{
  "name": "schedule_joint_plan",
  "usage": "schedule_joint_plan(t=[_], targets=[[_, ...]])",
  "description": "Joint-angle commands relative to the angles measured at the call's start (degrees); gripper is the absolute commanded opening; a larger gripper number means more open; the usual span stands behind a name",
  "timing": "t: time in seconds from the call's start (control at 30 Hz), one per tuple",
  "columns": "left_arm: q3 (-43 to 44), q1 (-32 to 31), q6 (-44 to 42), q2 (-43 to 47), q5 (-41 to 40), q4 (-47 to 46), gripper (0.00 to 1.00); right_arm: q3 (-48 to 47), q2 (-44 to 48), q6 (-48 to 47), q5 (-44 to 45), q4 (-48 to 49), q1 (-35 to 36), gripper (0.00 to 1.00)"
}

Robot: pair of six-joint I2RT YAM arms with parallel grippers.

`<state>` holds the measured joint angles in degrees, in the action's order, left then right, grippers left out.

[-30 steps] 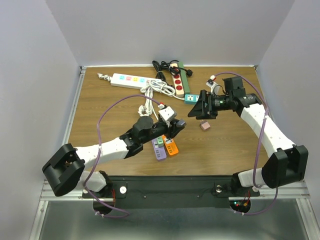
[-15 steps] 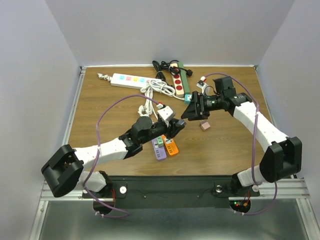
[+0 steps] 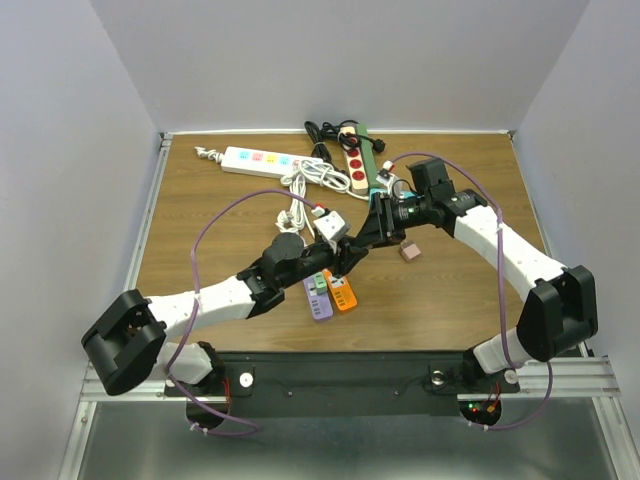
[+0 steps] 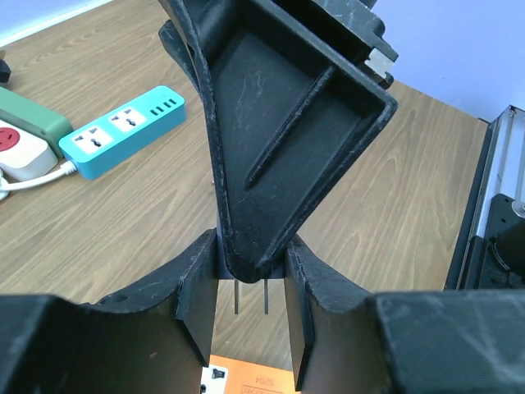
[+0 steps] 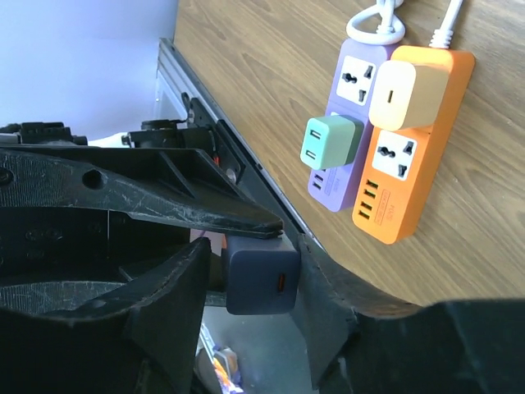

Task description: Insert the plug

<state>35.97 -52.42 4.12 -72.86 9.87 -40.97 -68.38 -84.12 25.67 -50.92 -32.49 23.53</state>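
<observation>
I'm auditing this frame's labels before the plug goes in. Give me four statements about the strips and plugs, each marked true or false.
1. The purple strip and the orange strip lie side by side. True.
2. The green charger sits in the orange strip. False: it is in the purple one.
3. The dark blue adapter is already plugged in. False: the left claw holds it above the table, and the right claw flanks it.
4. The teal strip has nothing plugged into it. True.
</observation>
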Motion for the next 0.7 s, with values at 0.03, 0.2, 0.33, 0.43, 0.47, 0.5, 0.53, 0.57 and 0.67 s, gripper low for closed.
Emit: schedule_joint_plan(t=[0.03, 0.2, 0.33, 0.43, 0.47, 0.5, 0.53, 0.57, 0.67], targets=[[-1.07, -0.22, 0.19, 2.46, -0.82, -4.03, 0.00, 0.88, 1.06, 0.52, -1.29, 2.70, 0.11, 0.35], [-0.81, -0.22, 0.36, 2.20, -1.43, -3.15, 0.00, 0.36, 0.80, 0.43, 0.19, 2.61, 0.11, 0.03], [0.33, -0.22, 2.29, 1.23, -3.98, 0.10, 0.31, -0.53, 0.36, 0.08, 3.53, 2.61, 0.11, 0.00], [-0.19, -0.22, 3.35, 1.93, -4.95, 1.07, 0.48, -2.45, -0.26, -0.27, 7.39, 2.52, -0.15, 0.00], [-0.98, -0.22, 3.52, 2.28, -4.95, 1.07, 0.55, -3.68, -0.52, -0.44, 7.93, 2.52, -0.24, 0.00], [-1.42, -0.22, 3.87, 2.89, -4.95, 1.07, 0.58, -4.39, -0.96, -0.53, 8.29, 2.52, -0.67, 0.00], [-1.77, -0.22, 4.05, 4.03, -5.03, 1.24, 0.62, -5.18, -2.01, -0.62, 9.16, 2.52, -0.94, 0.00], [-2.56, -0.22, 4.05, 4.56, -5.47, 1.77, 0.73, -6.66, -2.45, -0.80, 9.60, 2.52, -0.94, 0.00], [-4.06, -0.13, 4.40, 7.02, -6.61, 3.17, 0.92, -8.87, -5.26, -1.32, 10.66, 2.61, -1.38, 0.00]])
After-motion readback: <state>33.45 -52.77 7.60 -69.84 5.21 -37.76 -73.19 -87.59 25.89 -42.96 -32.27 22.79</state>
